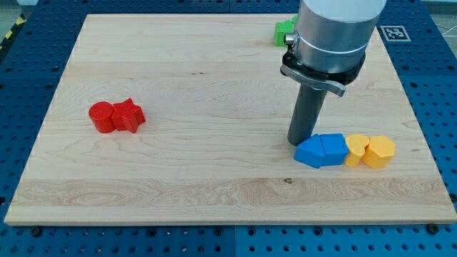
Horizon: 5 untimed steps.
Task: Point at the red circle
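The red circle (pixel 102 117) lies on the wooden board (pixel 214 86) at the view's left, touching a red star-shaped block (pixel 129 116) on its right. My tip (pixel 299 142) rests on the board at the view's right, far from the red circle. It stands right at the upper left edge of two blue blocks (pixel 320 150) that lie side by side.
Two yellow blocks (pixel 370 151) lie in a row to the right of the blue ones. A green block (pixel 285 32) sits near the board's top edge, partly hidden behind the arm. The board rests on a blue perforated table.
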Each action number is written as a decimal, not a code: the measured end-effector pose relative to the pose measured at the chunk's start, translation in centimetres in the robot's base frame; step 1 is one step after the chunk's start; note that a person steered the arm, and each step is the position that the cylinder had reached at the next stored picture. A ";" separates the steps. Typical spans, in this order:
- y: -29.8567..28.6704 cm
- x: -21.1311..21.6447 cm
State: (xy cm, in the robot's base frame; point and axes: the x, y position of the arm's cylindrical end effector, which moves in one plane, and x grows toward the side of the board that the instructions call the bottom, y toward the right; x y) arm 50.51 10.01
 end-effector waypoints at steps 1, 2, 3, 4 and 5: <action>-2.6 -0.1; -5.6 -0.1; -8.6 -1.0; -12.2 -3.0; -14.8 -4.1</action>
State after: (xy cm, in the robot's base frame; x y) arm 46.42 -4.79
